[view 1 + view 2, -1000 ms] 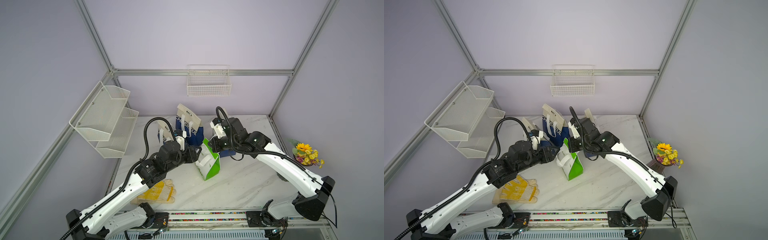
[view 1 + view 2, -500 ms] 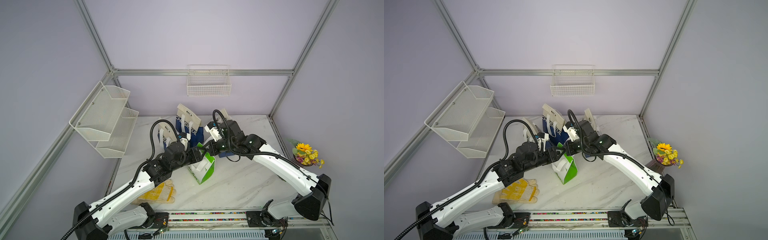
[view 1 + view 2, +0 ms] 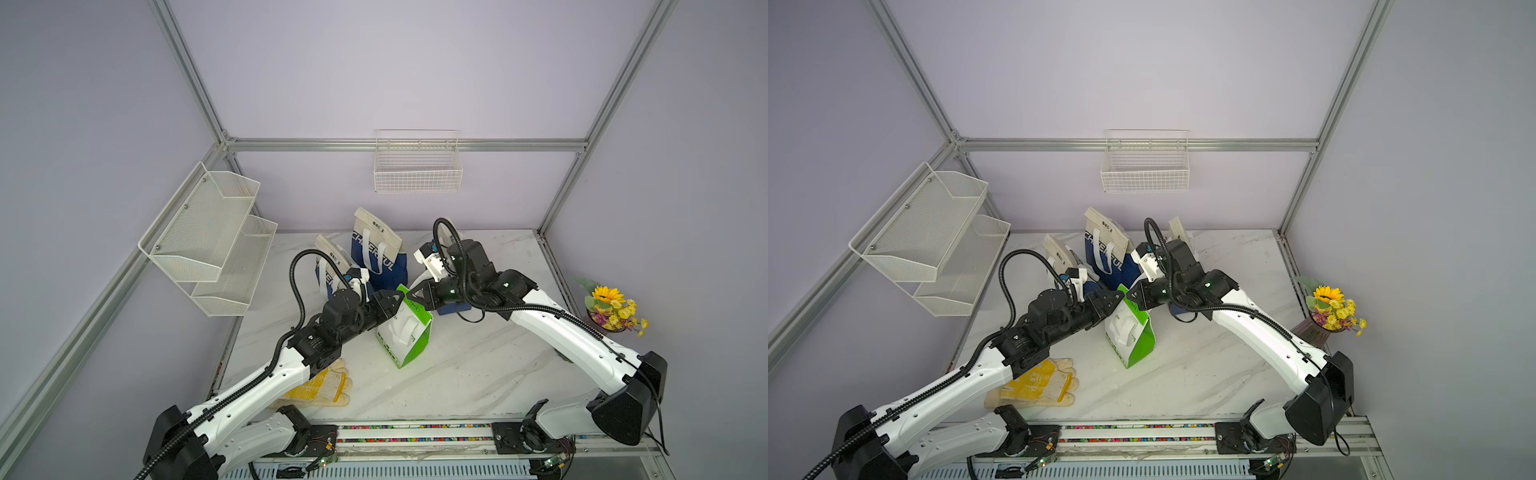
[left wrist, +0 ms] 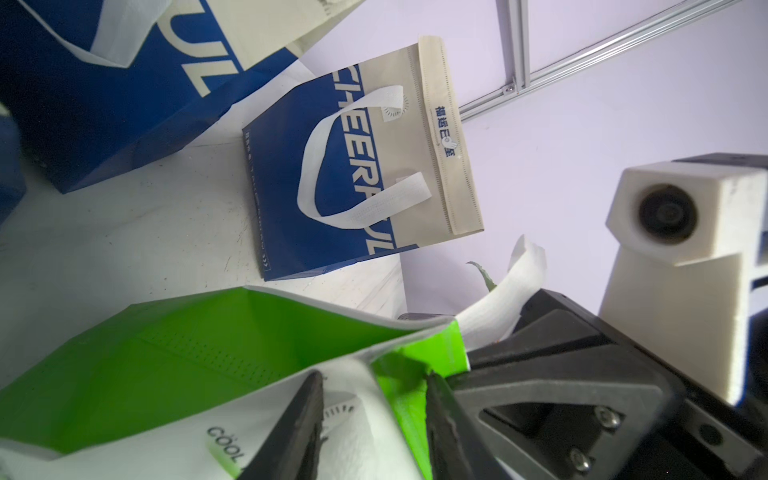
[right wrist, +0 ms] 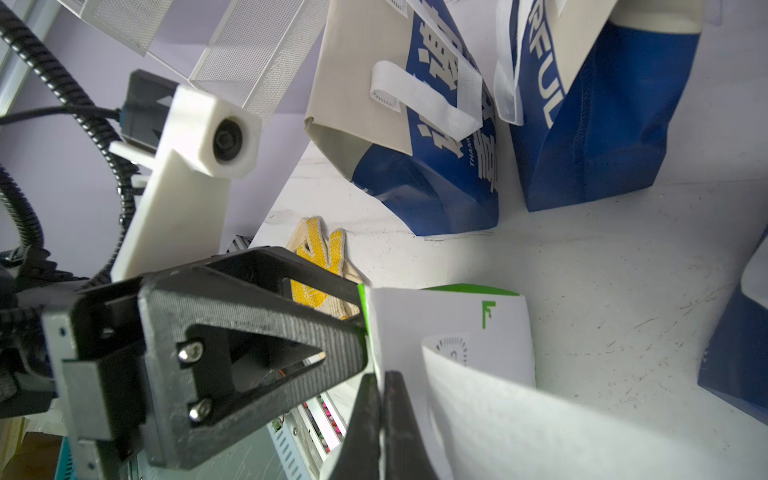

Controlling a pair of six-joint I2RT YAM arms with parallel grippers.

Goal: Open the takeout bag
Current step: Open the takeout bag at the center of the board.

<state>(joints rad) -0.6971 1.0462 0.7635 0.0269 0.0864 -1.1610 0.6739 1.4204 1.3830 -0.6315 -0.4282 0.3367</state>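
The green takeout bag [image 3: 405,336] stands near the middle of the table [image 3: 490,374], in front of the blue bags [image 3: 376,257] by the back edge. Its mouth runs roughly back to front, so one wall faces each arm. My right gripper [image 5: 380,390] is pinched tight on the far wall's rim. My left gripper [image 4: 372,378] has its jaws apart astride the near white wall, so I judge the pull goes sideways.

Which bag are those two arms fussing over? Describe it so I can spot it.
On the marble table, blue bags stand near the back wall. Just in front, between the left gripper and right gripper, stands the green bag: the only green-and-white one there.
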